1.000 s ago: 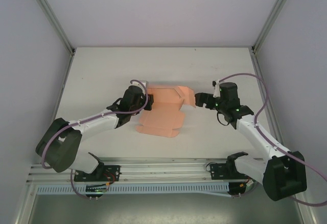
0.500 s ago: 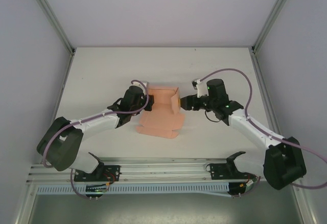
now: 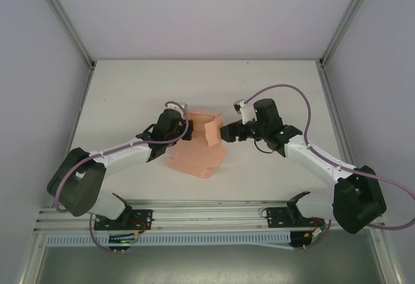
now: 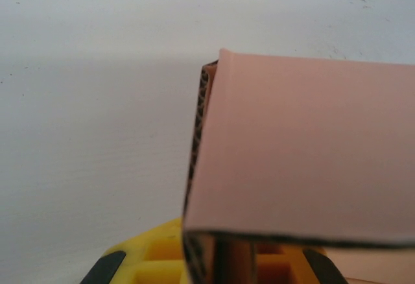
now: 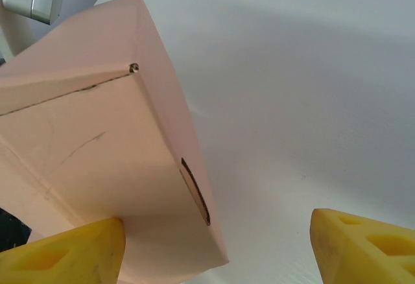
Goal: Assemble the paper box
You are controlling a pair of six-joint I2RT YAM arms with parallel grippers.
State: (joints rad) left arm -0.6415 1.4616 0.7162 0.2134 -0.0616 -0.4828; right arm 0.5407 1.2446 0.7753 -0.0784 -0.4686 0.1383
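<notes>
The paper box (image 3: 194, 155) is a salmon-pink card sheet lying partly folded in the middle of the white table. Its far-left wall stands up, and my left gripper (image 3: 186, 128) is shut on that wall. In the left wrist view the folded card edge (image 4: 305, 148) runs down between the yellow fingers (image 4: 123, 264). My right gripper (image 3: 225, 132) stands open at the box's right side, against a raised flap. In the right wrist view the flap (image 5: 97, 148) leans on the left fingertip (image 5: 65, 258), while the right fingertip (image 5: 363, 245) is clear of it.
The white table (image 3: 130, 89) is enclosed by pale walls with aluminium posts (image 3: 65, 21). A metal rail (image 3: 207, 216) runs along the near edge between the arm bases. There is free room behind the box and to both sides.
My right arm has swung left towards the left gripper and pushed the right flap further towards upright. The near part of the sheet has slid slightly left. The left gripper has kept its hold.
</notes>
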